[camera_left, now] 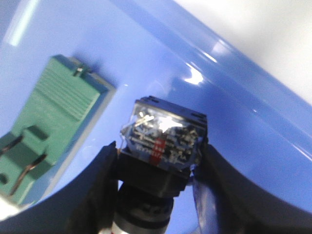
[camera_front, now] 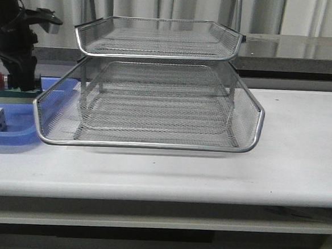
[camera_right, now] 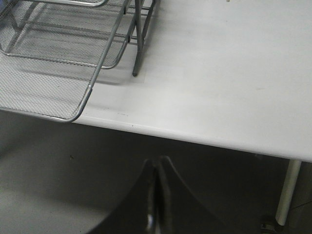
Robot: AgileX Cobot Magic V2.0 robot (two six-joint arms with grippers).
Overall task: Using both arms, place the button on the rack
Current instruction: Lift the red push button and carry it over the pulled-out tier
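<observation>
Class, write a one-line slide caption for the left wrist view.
Left gripper fingers closed on the button above the blue tray, green block lying alongside.

Front view: camera stood low before the tabletop's [camera_front: 299, 168] near edge, facing forward across it to the far edge; rack [camera_front: 150, 100] filled the middle, blue tray [camera_front: 17, 134] lay at the left edge.

Left wrist view: camera sat very near, looking down past the left tool [camera_left: 158, 165] into the blue tray [camera_left: 234, 83]; button [camera_left: 163, 139] and green block [camera_left: 53, 122] filled the picture.

Right wrist view: camera hung off the near edge, looking down and across the tabletop [camera_right: 219, 73] over the right tool [camera_right: 157, 195].

Shared: rack [camera_right: 58, 63] and tabletop between front and right wrist views; blue tray between front and left wrist views.
</observation>
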